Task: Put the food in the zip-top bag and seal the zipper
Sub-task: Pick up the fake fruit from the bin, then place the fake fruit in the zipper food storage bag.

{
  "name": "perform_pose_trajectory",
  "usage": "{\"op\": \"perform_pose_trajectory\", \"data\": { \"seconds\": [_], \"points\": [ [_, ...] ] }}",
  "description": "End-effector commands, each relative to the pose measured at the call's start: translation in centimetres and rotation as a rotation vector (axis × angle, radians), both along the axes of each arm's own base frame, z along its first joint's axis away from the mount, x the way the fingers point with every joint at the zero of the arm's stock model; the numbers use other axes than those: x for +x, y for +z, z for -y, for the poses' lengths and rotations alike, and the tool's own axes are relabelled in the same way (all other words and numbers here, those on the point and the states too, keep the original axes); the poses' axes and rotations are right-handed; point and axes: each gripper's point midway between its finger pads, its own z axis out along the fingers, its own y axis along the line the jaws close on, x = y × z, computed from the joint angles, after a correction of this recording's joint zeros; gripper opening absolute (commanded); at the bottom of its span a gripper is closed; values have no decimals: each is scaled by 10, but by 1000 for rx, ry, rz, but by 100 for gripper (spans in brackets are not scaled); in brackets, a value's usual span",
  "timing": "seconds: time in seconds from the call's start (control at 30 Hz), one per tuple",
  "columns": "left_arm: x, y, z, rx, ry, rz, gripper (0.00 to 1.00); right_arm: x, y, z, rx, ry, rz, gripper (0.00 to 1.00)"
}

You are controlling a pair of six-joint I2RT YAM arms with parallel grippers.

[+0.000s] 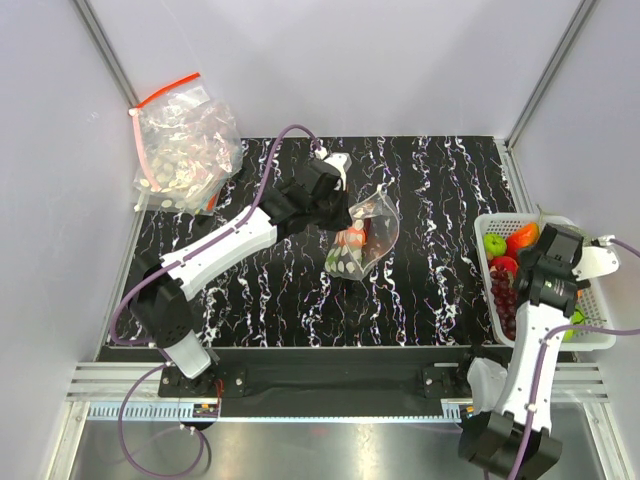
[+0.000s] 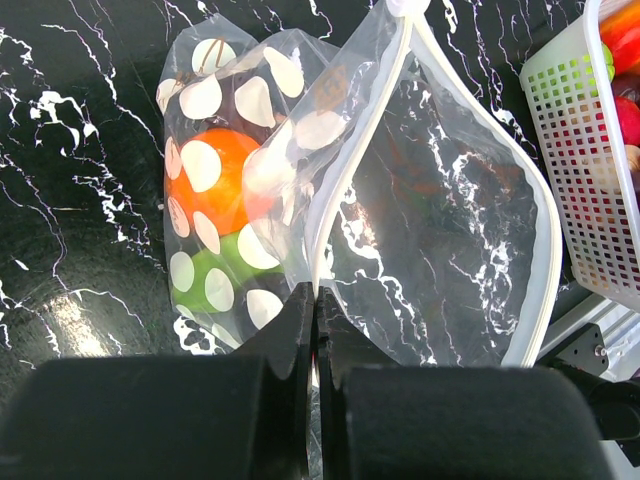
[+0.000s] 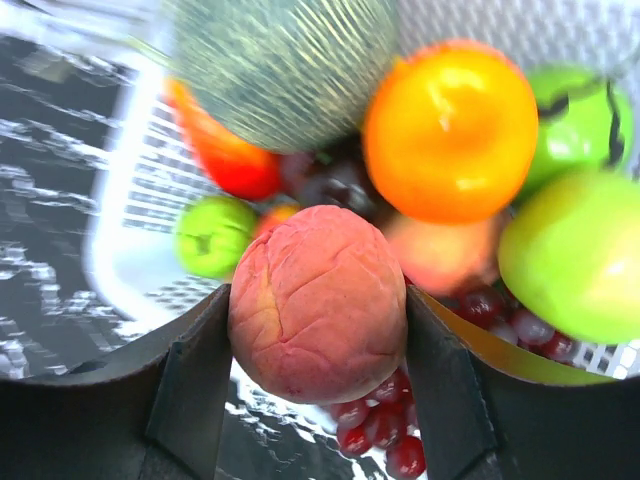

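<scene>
The left tool (image 2: 316, 298) is pinched tight on the zipper (image 2: 345, 190) of the bag (image 2: 440, 250). The bag hangs from it above the surface (image 2: 70, 200), mouth gaping. An orange piece (image 2: 225, 175) and a green piece (image 2: 200, 275) sit inside, just left of the tool's tips. The right tool (image 3: 318, 305) hangs over the basket (image 3: 125, 210), well apart from the bag, its fingers pressed against both sides of a peach (image 3: 315, 290).
</scene>
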Motion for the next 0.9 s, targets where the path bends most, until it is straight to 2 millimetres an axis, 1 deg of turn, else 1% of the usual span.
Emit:
{"op": "perform_pose_trajectory", "data": {
  "seconds": [0.0,0.03,0.07,0.2,0.23,0.3,0.33,0.37,0.4,0.5,0.53,0.57,0.6,0.7,0.77,0.8,0.87],
  "points": [
    [8,25,5,-37,18,63,0,11,51,0,-102,103,87,56],
    [7,25,5,-38,18,62,0,16,54,-7,-92,158,98,56],
    [8,25,4,-36,22,64,0,19,62,-10,-100,188,114,56],
    [6,28,4,-38,30,68,0,32,75,-27,-103,330,157,56],
    [5,29,4,-41,31,70,0,39,77,-39,-81,405,184,56],
    [5,31,4,-44,35,74,0,47,82,-51,-62,481,223,55],
    [4,30,5,-41,33,73,0,51,84,-63,-34,544,247,55],
    [4,31,5,-40,37,76,0,56,85,-68,-14,576,253,54],
    [3,30,5,-39,37,75,0,60,86,-82,27,648,267,54],
    [4,32,7,-44,41,77,0,72,93,-104,95,785,315,52],
    [4,31,9,-41,38,75,0,73,98,-121,143,866,352,52],
    [4,31,9,-40,40,77,0,74,99,-129,169,906,372,50],
    [5,33,11,-42,40,81,0,76,107,-139,204,950,422,51],
    [5,34,13,-50,44,86,0,78,118,-155,221,1021,489,50],
    [4,36,14,-59,43,91,0,79,123,-160,219,1045,501,50],
    [4,39,16,-65,41,96,0,79,126,-168,217,1079,510,50],
    [4,41,16,-63,38,102,0,81,132,-176,212,1118,518,50]
  ]
}}
